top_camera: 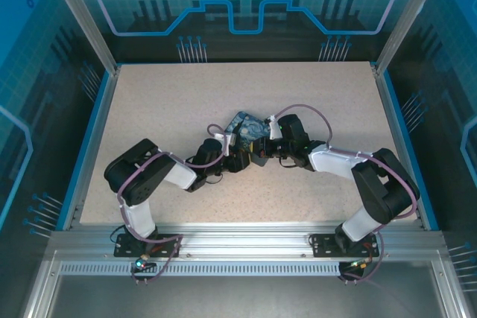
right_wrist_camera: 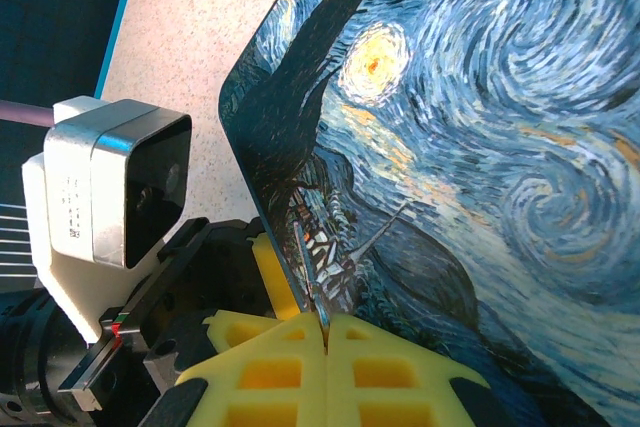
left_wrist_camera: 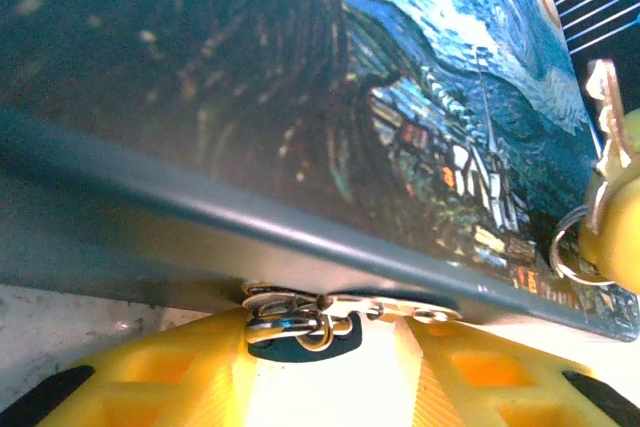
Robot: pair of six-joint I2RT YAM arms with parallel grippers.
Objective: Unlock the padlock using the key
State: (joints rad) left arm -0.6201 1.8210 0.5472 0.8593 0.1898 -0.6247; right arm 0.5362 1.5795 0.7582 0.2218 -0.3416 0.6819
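your right jaws are pressed fully together at the bottom of the right wrist view. their yellow, waffle-ribbed pads (right_wrist_camera: 265, 372) meet on the key (right_wrist_camera: 321, 309), which shows there as a thin metal sliver standing edge-on out of the seam. in the left wrist view the key sits at the right edge of the frame as a flat, pale metal blade, with a wire split ring (left_wrist_camera: 562, 245) hanging below it.

your left jaws are still open, closing in on the padlock (left_wrist_camera: 300, 337), a small dark rounded lump with bright looped shackle wire. it lies low in the centre of that frame, tucked right under the lower rim of the tin (left_wrist_camera: 300, 97). the tin is a flat rectangular box with rounded corners, glossy and printed with swirling blue and yellow brushstrokes. from above it lies between the two arm ends, at the middle of the speckled beige surface (top_camera: 171, 102).
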